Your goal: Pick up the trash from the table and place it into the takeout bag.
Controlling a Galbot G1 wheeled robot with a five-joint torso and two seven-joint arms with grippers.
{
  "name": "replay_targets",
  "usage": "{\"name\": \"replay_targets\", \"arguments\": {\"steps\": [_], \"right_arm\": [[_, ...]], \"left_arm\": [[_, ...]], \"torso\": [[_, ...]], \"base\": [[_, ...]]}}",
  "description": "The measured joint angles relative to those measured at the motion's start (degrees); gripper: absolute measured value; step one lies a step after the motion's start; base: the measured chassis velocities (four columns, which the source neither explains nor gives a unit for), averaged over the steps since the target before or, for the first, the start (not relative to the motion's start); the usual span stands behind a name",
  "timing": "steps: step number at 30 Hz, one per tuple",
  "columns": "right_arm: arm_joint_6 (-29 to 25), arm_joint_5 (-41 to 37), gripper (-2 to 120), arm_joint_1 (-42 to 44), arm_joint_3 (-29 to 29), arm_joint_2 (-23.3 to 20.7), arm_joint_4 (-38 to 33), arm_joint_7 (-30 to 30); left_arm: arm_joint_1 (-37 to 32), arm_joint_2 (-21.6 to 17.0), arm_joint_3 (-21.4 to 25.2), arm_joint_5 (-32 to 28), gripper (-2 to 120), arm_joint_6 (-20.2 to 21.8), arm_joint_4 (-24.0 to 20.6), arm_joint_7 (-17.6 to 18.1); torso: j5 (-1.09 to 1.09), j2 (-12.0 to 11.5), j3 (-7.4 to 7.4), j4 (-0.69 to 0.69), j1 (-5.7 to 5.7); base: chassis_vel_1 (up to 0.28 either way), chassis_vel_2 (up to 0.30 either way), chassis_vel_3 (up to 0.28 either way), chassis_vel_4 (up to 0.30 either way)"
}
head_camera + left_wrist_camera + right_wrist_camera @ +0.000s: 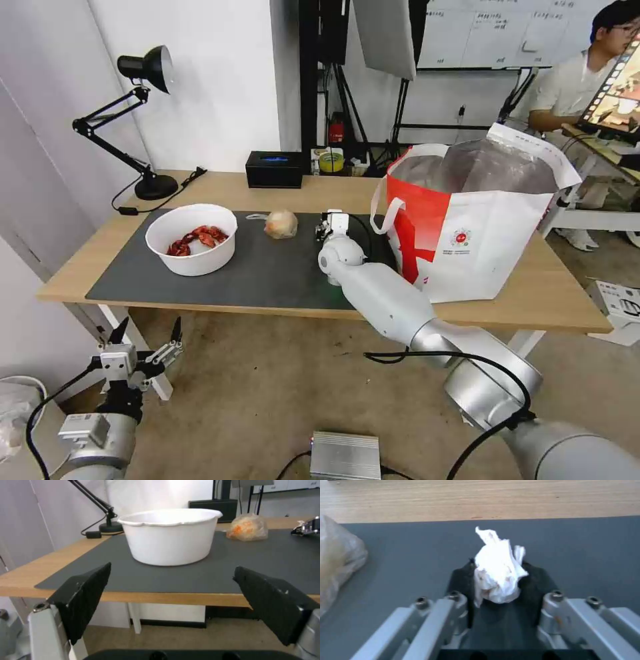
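Observation:
My right gripper (498, 566) is shut on the small crumpled white tissue (498, 582), low over the dark grey mat (586, 545). In the head view this gripper (329, 224) sits mid-table, between the beige plastic-wrapped lump (281, 224) and the takeout bag (467, 227). The bag stands open on the table's right side. A white bowl of red shells (191, 240) rests on the mat's left part. My left gripper (150, 328) hangs open and empty just in front of the table's (80, 277) front left edge, facing the bowl (170, 536).
A black desk lamp (143, 120) stands at the back left corner and a black box (274, 169) at the back edge. The lump (247, 527) lies behind and right of the bowl. A person sits at another desk behind the bag.

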State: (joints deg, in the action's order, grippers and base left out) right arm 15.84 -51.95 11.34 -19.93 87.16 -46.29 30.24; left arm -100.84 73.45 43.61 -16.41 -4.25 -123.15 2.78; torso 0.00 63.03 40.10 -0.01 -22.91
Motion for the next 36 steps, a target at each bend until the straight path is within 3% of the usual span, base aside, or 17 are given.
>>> {"name": "replay_targets", "arguments": {"steps": [6,18,20,36], "right_arm": [[-0.03,0.01,1,0.82,-0.12,-1.25,-1.91,-0.12],[-1.18,1.91,0,2.2,-1.11,-4.33,-6.6,0.56],[-2.06,2.43,0,2.86,-1.66,-6.37,-10.04,1.02],[-11.46,5.89,0,8.88,-5.93,-20.71,-34.98,-7.75]], "left_arm": [[0.01,0.24,-0.33,0.32,100,-0.05,-0.02,0.0],[-0.25,0.07,-0.28,0.45,100,-0.23,0.12,0.0],[-0.16,-0.08,-0.44,0.46,100,-0.25,0.3,0.0],[0.18,-0.53,-0.58,0.44,100,-0.27,0.56,0.0]], "torso": [[0.03,-0.01,0.02,0.09,-0.02],[0.03,-0.03,0.04,0.06,-0.02],[0.01,-0.04,0.05,-0.01,-0.04],[0.01,-0.02,0.01,0.02,-0.01]], "base": [[0.0,0.0,0.0,0.0],[0.0,0.0,0.0,0.0],[0.0,0.0,0.0,0.0],[0.0,0.0,0.0,0.0]]}}
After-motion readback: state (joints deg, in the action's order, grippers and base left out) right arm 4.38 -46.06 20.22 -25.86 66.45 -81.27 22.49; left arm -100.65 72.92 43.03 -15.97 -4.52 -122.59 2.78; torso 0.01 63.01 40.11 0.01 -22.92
